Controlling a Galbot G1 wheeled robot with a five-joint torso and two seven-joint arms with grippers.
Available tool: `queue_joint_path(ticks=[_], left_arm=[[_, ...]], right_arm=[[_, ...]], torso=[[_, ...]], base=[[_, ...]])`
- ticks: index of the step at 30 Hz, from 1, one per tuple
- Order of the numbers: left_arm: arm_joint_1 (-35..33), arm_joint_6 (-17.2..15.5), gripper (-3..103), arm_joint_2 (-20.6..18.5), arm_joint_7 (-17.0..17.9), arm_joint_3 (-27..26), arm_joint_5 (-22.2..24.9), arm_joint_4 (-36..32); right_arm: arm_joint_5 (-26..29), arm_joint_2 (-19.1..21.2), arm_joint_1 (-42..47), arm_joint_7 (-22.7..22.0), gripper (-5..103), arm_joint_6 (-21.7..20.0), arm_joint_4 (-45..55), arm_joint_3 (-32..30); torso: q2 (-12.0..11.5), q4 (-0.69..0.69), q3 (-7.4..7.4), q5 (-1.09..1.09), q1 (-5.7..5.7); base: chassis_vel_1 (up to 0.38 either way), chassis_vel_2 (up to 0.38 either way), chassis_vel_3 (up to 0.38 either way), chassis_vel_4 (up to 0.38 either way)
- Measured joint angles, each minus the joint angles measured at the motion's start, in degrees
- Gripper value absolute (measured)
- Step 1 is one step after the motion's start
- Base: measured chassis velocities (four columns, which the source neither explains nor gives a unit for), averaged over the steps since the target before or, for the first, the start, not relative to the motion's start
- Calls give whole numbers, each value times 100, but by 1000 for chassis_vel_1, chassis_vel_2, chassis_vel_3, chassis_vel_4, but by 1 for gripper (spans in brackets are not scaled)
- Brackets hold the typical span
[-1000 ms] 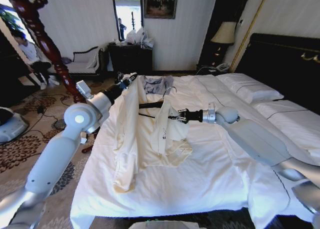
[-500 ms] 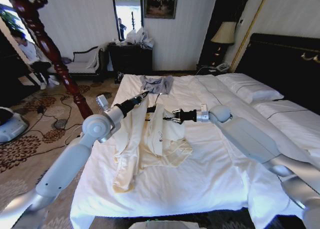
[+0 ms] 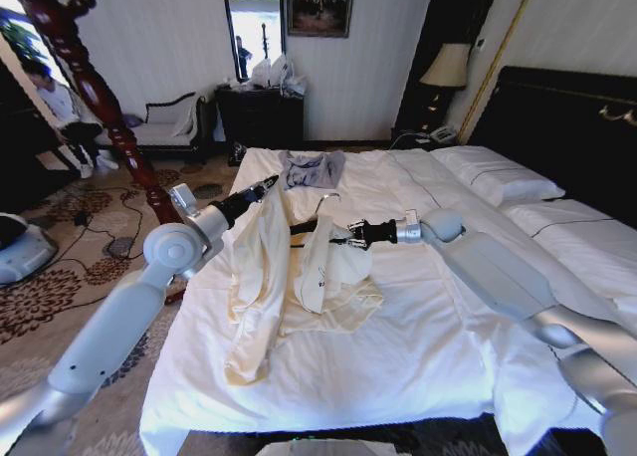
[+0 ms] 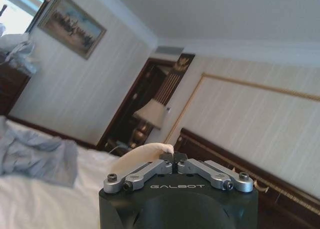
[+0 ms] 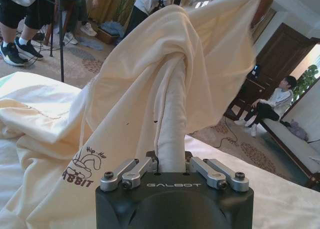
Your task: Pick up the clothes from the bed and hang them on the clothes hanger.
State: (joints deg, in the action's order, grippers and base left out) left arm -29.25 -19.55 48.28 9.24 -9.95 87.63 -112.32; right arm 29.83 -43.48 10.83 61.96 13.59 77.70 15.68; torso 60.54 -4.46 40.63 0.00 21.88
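Holding the cream shirt (image 3: 289, 267) up off the white bed (image 3: 418, 346), we are clamping its fabric in both pincers. Our right pincer (image 3: 345, 235) is closed on a rolled fold near the middle, arm stretched forward across the duvet; our left pincer (image 3: 267, 184) is pinching an upper edge, forearm angled up. Compared with half a second ago, we are bringing the left side lower, and the shirt is opening wider around the black clothes hanger (image 3: 314, 215), whose hook is now poking above the cloth. Beyond, a small grey-blue garment (image 3: 312, 168) is lying untouched.
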Motion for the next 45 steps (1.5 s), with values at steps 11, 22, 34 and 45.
queue_joint_path(ticks=[11, 22, 34, 45], left_arm=[[103, 2, 0, 192, -234, 370, -303, 120], [17, 2, -1, 346, -180, 709, -655, 115], [-423, -576, 42, 20, -87, 417, -539, -735], [-549, -1127, 75, -281, 228, 198, -288, -1109]], right_arm=[[124, -155, 0, -38, 17, 75, 29, 86], [691, -247, -21, -202, 17, 70, 145, 191], [685, -187, 46, -243, 17, 40, 74, 168], [681, -210, 15, -231, 17, 50, -83, 135]], torso=[[0, 2, 0, 0, 0], [0, 1, 0, 0, 0], [1, 2, -1, 0, -1], [0, 0, 0, 1, 0]], base=[[0, 0, 0, 0], [0, 0, 0, 0], [0, 0, 0, 0], [0, 0, 0, 0]])
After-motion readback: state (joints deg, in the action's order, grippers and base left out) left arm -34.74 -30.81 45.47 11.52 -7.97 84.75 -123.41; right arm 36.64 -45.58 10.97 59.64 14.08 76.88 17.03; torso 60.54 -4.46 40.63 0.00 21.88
